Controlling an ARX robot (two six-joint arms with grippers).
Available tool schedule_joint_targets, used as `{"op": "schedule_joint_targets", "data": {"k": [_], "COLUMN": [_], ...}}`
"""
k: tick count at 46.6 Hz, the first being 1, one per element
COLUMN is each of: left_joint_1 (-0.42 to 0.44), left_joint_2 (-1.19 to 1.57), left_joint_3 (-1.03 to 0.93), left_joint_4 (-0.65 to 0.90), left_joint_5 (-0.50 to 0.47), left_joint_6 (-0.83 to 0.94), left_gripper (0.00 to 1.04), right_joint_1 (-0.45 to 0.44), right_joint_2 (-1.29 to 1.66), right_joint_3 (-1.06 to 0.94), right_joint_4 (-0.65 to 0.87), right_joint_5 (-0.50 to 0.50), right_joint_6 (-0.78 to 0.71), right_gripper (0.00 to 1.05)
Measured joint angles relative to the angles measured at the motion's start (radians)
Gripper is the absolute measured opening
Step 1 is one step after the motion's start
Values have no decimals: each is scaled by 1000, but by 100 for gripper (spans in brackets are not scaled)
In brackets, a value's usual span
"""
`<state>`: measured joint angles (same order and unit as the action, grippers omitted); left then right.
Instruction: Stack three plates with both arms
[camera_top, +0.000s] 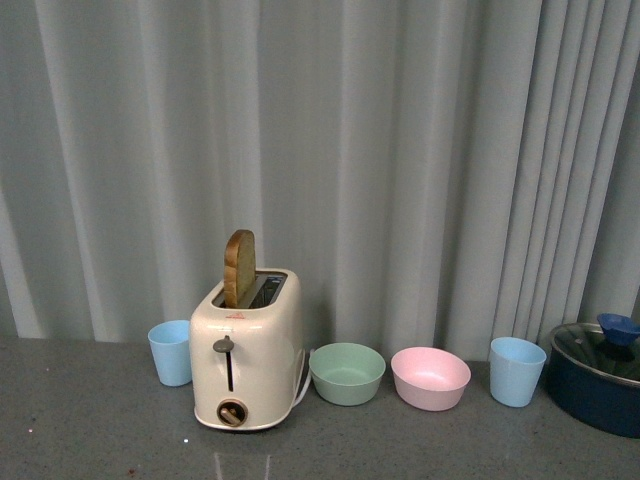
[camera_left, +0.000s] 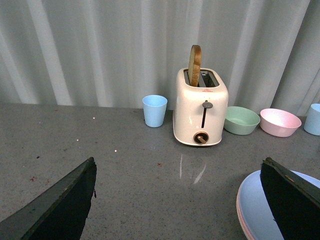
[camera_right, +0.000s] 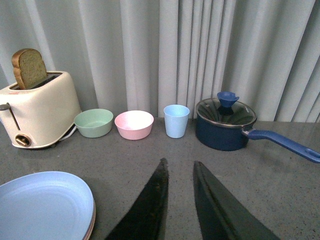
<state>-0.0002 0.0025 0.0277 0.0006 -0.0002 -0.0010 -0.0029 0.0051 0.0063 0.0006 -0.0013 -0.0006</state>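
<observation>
Two plates at least, light blue plate (camera_right: 42, 205) over pink plate (camera_right: 91, 225), sit stacked; my left hand (camera_left: 175, 200) gapes wide, right hand (camera_right: 179, 200) nearly closed, both empty.

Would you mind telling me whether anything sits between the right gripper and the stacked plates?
Nothing visible does: only bare grey countertop lies between the right gripper and the light blue round plate topping the stack.

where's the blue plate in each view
Front view: not in it.
Left wrist view: blue plate at the bottom right corner, partly behind a gripper finger, on a pink rim.
Right wrist view: blue plate at the bottom left corner, on a pink rim.
Shared landmark: the toaster, in all three views.
</observation>
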Motion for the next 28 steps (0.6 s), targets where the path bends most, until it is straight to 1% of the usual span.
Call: {"op": "schedule_joint_targets", "data": {"k": [1,8,9,17,18,19,23,24,25,28], "left_joint_1": [0,0,0,0,0,0,0,0,0,0], "left_joint_2": [0,0,0,0,0,0,0,0,0,0], "left_joint_3": [0,0,0,0,0,0,0,0,0,0], "left_joint_4": [0,0,0,0,0,0,0,0,0,0], "left_joint_5": [0,0,0,0,0,0,0,0,0,0], "left_joint_6": [0,0,0,0,0,0,0,0,0,0], "left_gripper": [98,98,98,98,98,98,98,98,98,98], "right_joint_1": [0,0,0,0,0,0,0,0,0,0], "right_joint_2": [0,0,0,-1,-1,-1,-1,-1,-1,-1], "right_joint_3": [0,0,0,0,0,0,0,0,0,0], "right_joint_4": [0,0,0,0,0,0,0,0,0,0], "right_joint_5": [0,0,0,0,0,0,0,0,0,0], "right_joint_6": [0,0,0,0,0,0,0,1,1,0], "right_gripper": [20,45,47,76,81,83,97,99,99,97]}}
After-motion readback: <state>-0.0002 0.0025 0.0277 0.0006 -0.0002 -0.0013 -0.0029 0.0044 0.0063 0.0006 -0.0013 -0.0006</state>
